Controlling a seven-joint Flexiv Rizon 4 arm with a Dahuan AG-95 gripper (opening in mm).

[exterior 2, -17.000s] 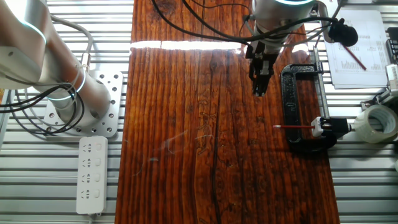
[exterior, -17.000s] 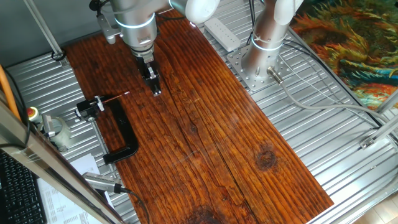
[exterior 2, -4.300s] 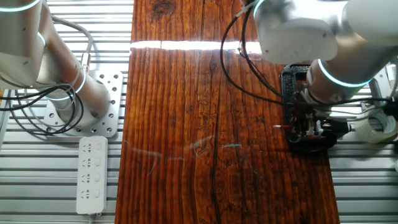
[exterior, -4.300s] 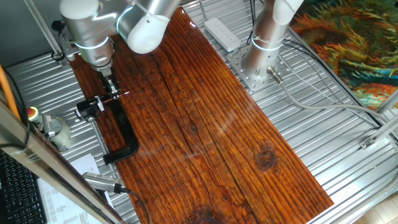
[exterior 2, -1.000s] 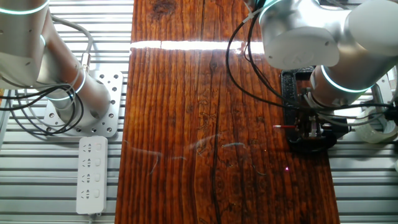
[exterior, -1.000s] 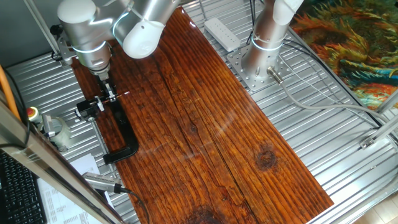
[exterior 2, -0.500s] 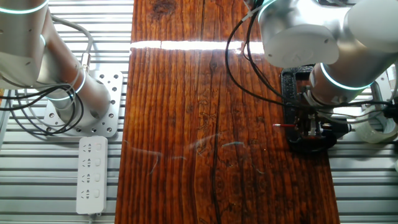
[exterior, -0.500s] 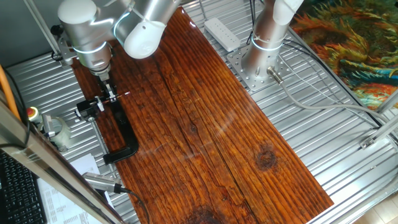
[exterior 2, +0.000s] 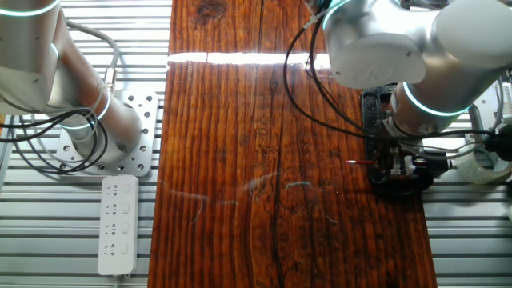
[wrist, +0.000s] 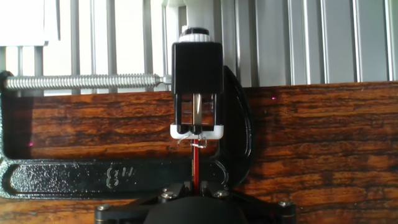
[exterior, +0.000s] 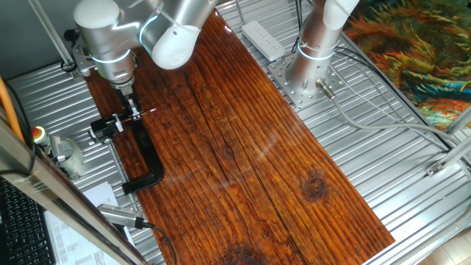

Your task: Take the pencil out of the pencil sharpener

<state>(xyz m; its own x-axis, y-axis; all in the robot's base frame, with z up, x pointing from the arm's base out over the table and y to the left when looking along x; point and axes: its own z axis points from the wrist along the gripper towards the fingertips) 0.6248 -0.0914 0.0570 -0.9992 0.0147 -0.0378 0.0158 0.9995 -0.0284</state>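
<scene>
The pencil (wrist: pixel 196 167) juts from the sharpener (wrist: pixel 197 87), its shaft inside the pincer (exterior: pixel 135 112), which looks pinched on it. Thin, light, brittle: best held mid-shaft and drawn straight off the sharpener.

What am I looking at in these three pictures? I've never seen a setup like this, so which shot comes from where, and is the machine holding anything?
There are two silver robot arms; one, with a two-finger tool at its end, is working over a dark wooden board. Two pictures come from fixed cameras on different sides of the table. The third comes from a camera on the hand, looking along the fingers.

On the board lies a large black C-shaped clamp with a threaded silver rod. It grips the pencil sharpener, a small black block. The pencil, a thin dark-red stick, points into the sharpener.

The tool sits low over the pencil, which runs in under it. The fingers are closed on it.
</scene>
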